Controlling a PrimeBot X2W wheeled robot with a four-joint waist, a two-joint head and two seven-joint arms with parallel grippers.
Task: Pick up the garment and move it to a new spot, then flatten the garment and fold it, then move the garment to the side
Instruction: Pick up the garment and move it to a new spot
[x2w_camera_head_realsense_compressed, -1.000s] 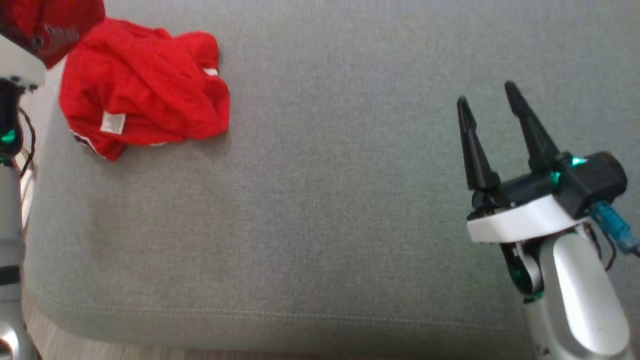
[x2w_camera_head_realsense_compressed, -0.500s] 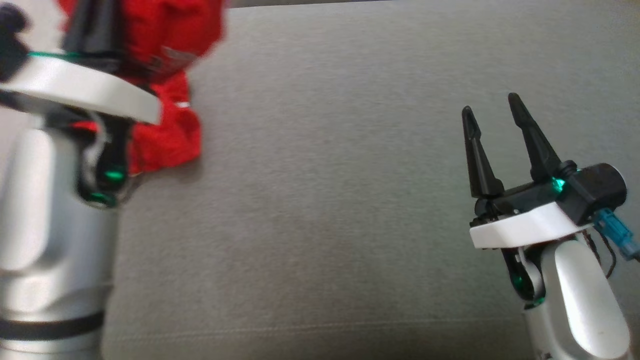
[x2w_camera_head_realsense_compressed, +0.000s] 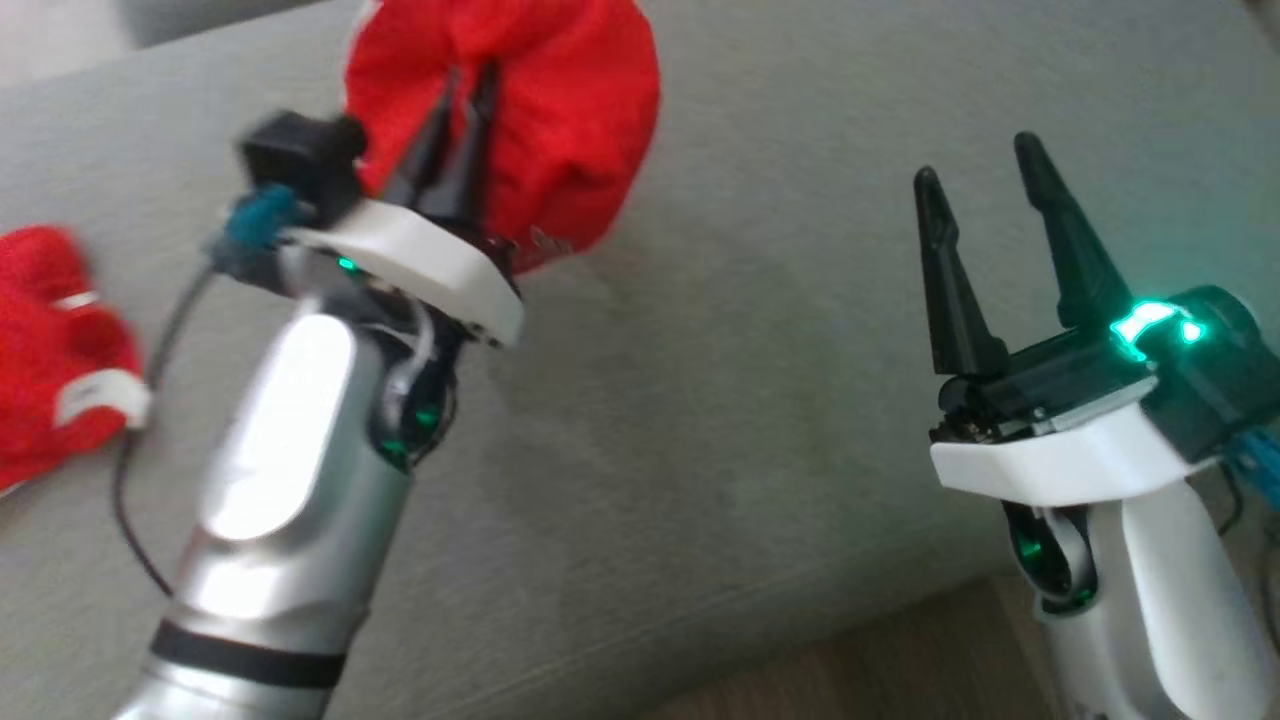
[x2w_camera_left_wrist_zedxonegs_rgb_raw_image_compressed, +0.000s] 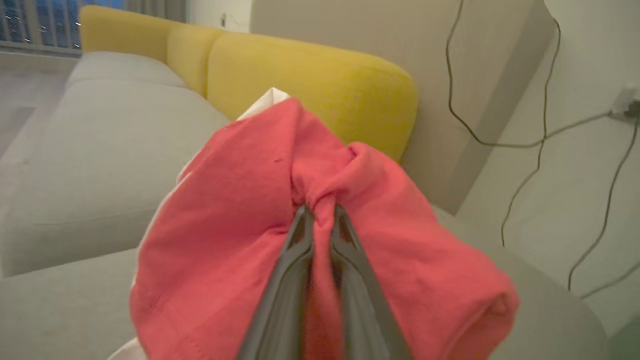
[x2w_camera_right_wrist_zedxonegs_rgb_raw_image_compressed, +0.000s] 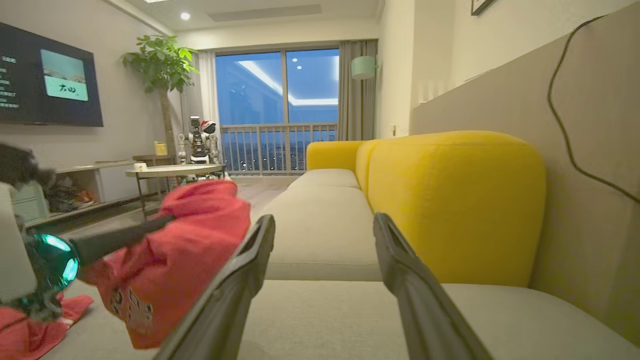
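Observation:
The garment (x2w_camera_head_realsense_compressed: 570, 120) is a bunched red cloth hanging above the grey sofa seat (x2w_camera_head_realsense_compressed: 720, 400). My left gripper (x2w_camera_head_realsense_compressed: 470, 80) is shut on it, with its fingertips buried in the folds. In the left wrist view the two fingers meet at a pinched pleat (x2w_camera_left_wrist_zedxonegs_rgb_raw_image_compressed: 320, 210) and the garment (x2w_camera_left_wrist_zedxonegs_rgb_raw_image_compressed: 225, 225) drapes to both sides. The right wrist view has the garment (x2w_camera_right_wrist_zedxonegs_rgb_raw_image_compressed: 185, 250) at the left, held off the seat. My right gripper (x2w_camera_head_realsense_compressed: 975, 165) stands open at the right, apart from the cloth, with nothing between its fingers (x2w_camera_right_wrist_zedxonegs_rgb_raw_image_compressed: 324, 220).
A second red cloth (x2w_camera_head_realsense_compressed: 50, 340) with a white tag lies on the seat at the far left. The yellow backrest (x2w_camera_right_wrist_zedxonegs_rgb_raw_image_compressed: 450, 200) runs along the wall. The seat's front edge and wooden floor (x2w_camera_head_realsense_compressed: 900, 660) show at the bottom right. Cables (x2w_camera_left_wrist_zedxonegs_rgb_raw_image_compressed: 500, 145) hang on the wall.
The head camera has shifted. My left arm has swung in from the left edge toward the middle, carrying the garment above the seat. The right gripper stays open and has moved too.

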